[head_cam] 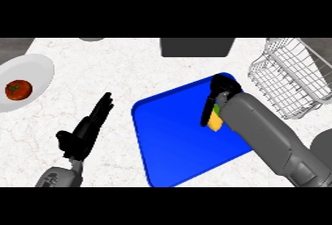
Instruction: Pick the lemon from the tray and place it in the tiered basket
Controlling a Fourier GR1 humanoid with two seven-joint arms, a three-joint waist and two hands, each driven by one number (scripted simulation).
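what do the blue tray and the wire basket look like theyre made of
The tray looks like smooth plastic: one even, saturated blue with a low moulded rim, though painted metal is possible. The basket looks like thin white-coated metal wire: an open grid with the counter showing through it.

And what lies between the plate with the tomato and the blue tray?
In the head view, the open left hand lies between the plate and the tray.

You look down on a white counter top (162,74) veined with faint grey marbling and evenly lit. At its far edge stands a dark grey box (196,46). Past the counter's far corners you see a darker grey surface (13,46), left and right.
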